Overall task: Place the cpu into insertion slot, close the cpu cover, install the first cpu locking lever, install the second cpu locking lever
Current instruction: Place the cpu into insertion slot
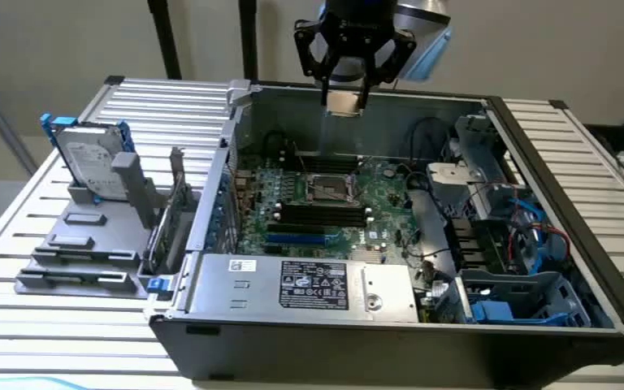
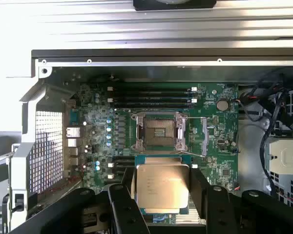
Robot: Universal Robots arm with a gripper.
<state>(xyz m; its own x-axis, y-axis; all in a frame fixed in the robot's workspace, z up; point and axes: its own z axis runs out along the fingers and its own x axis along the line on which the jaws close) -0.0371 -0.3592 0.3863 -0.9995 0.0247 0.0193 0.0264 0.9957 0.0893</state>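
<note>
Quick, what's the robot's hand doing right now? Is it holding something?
The gripper is closed on the cpu, holding it above the open computer case.

cpu in gripper, above computer case

Matte black gripper, angular black linkage bars, two broad black fingers, silver-grey wrist above the claw, pale blue cap

cpu gripped in jaws, high above insertion slot
</note>
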